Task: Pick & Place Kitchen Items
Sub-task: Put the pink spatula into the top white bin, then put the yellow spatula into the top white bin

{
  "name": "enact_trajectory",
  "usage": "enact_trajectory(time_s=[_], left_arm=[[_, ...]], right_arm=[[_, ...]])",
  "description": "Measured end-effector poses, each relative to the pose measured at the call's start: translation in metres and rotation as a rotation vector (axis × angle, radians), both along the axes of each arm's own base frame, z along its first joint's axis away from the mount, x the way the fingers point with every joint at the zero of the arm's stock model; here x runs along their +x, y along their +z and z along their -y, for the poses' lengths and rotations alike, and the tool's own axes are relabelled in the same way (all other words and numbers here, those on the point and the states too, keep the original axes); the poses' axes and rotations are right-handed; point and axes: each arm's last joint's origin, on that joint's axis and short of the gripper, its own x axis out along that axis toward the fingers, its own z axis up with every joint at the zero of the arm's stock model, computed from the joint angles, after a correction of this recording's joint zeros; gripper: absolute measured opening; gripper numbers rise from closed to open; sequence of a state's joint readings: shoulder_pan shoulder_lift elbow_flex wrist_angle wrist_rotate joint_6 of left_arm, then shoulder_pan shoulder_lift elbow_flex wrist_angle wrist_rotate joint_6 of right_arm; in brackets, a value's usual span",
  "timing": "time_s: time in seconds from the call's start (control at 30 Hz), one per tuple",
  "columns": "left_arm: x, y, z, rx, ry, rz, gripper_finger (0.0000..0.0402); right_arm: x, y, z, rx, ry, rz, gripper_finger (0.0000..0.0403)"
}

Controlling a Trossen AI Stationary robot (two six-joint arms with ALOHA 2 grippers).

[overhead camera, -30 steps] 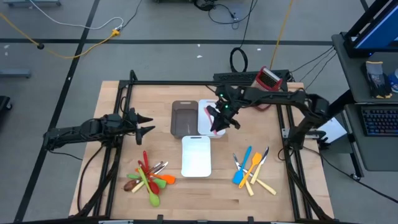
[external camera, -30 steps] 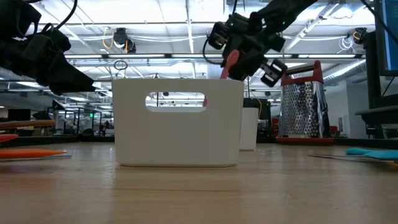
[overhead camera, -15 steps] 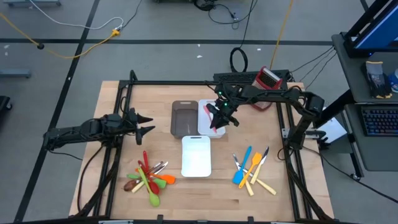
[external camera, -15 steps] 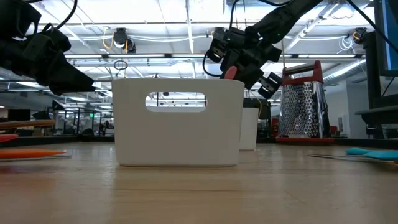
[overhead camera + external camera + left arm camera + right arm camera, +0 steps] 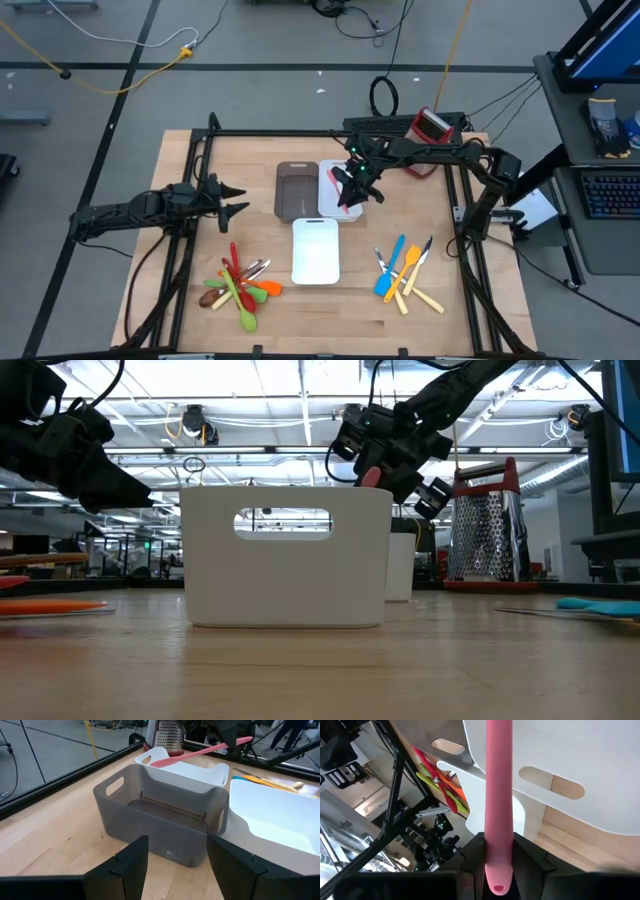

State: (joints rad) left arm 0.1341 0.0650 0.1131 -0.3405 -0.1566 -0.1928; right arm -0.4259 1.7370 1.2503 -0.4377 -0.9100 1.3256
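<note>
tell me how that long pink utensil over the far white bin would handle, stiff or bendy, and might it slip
Probably fairly stiff: the long pink utensil juts straight out from the right hand without sagging. Likely light, being slim. Its smooth round handle looks slippery, so, pinched only near one end, it might pivot or slide over the white rectangular bin.

Surface (image 5: pixel 500 310): light wood grain, black frame rails. Both arms black. Right gripper (image 5: pixel 350 190) black, pink utensil (image 5: pixel 499 795) between its fingers. Far white tray (image 5: pixel 197 772), dark-brown tray (image 5: pixel 296 190), near white tray (image 5: pixel 316 250). Left pile (image 5: pixel 238 284): red, green, orange, brown utensils. Right pile (image 5: pixel 405 272): blue, orange utensils, cream-handled metal knives. Box grater (image 5: pixel 485 525): red top, perforated metal sides. Left gripper (image 5: pixel 232 199) black.
</note>
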Motion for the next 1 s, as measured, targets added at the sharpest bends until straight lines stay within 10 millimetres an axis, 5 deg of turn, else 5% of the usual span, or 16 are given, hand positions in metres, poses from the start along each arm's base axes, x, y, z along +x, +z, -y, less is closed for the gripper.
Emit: enact_trajectory(time_s=[0.43,0.8,1.0], left_arm=[[0.0000,0.0001,0.0000,-0.001,0.001,0.001,0.0207],[0.0000,0.0001,0.0000,-0.002,0.000,0.001,0.0207],[0.0000,0.0001,0.0000,-0.002,0.000,0.001,0.0207]], right_arm=[[0.0000,-0.0008,0.0006,-0.082,0.031,0.039,0.0079],[-0.0002,-0.0032,0.0032,-0.192,-0.012,0.004,0.0175],[-0.0003,-0.0025,0.0023,-0.166,0.009,0.021,0.0190]])
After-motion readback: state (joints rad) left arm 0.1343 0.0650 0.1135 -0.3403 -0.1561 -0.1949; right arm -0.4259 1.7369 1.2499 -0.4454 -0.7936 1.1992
